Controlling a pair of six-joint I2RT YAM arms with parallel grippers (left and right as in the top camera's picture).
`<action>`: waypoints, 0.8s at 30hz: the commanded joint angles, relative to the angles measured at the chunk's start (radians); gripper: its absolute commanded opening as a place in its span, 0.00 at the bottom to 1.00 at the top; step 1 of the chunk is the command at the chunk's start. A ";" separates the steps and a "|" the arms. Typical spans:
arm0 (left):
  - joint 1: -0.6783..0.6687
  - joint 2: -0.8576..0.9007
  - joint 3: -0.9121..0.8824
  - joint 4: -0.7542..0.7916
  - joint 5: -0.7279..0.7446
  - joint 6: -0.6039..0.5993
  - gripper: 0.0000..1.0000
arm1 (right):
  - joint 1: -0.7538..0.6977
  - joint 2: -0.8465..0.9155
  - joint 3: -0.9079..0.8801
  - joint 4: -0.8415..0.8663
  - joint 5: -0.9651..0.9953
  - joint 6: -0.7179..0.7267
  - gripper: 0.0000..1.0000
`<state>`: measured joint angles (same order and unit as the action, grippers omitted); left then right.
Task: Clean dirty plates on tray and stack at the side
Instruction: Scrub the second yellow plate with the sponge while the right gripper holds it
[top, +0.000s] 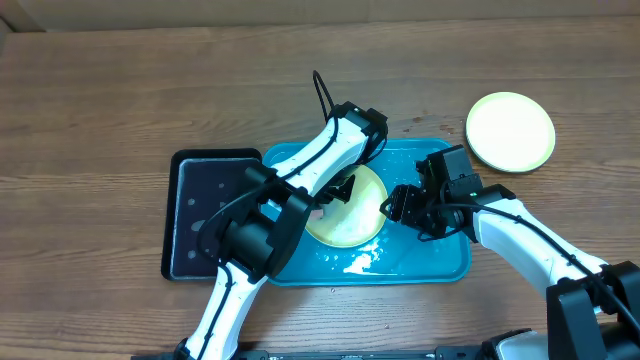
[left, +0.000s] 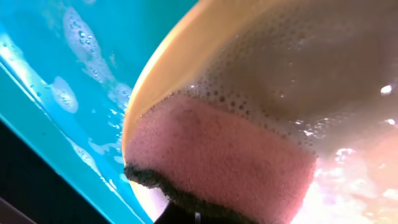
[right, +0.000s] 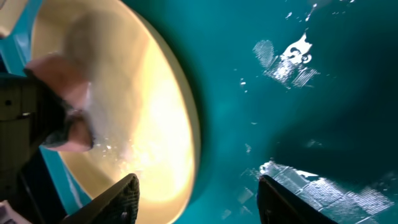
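Pink sponge (left: 217, 162), with a dark scouring layer along its lower edge, is pressed flat against the foamy inside of a yellow-green plate (left: 298, 62). That plate lies in the turquoise tray (left: 62, 37), which sits near the tabletop's near edge, about midway along it, with a black tray (top: 205, 215) right against its left side. The left claw (top: 338, 192) pinches the sponge. The right claw (right: 202, 196) is spread wide, one finger over the plate's rim and the other over bare wet tray, gripping nothing. A second plate (top: 510, 131) rests on the wood toward the far right. The soapy plate is probably light, stiff plastic and very slippery. Its rim looks the best hold, pinched firmly, since a flat press might let it skate.
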<state>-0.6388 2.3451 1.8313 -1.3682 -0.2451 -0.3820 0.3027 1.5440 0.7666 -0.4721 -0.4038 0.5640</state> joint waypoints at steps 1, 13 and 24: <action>-0.014 0.061 -0.027 0.065 0.270 0.040 0.04 | 0.010 -0.006 0.008 0.008 -0.027 0.056 0.60; -0.014 0.061 -0.027 0.063 0.358 0.039 0.04 | 0.109 0.033 0.007 0.014 0.121 0.242 0.30; -0.014 0.061 -0.027 0.056 0.382 0.067 0.04 | 0.114 0.036 -0.024 0.034 0.135 0.290 0.18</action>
<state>-0.6258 2.3318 1.8328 -1.3502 -0.0696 -0.3546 0.4030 1.5780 0.7475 -0.4557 -0.2604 0.8211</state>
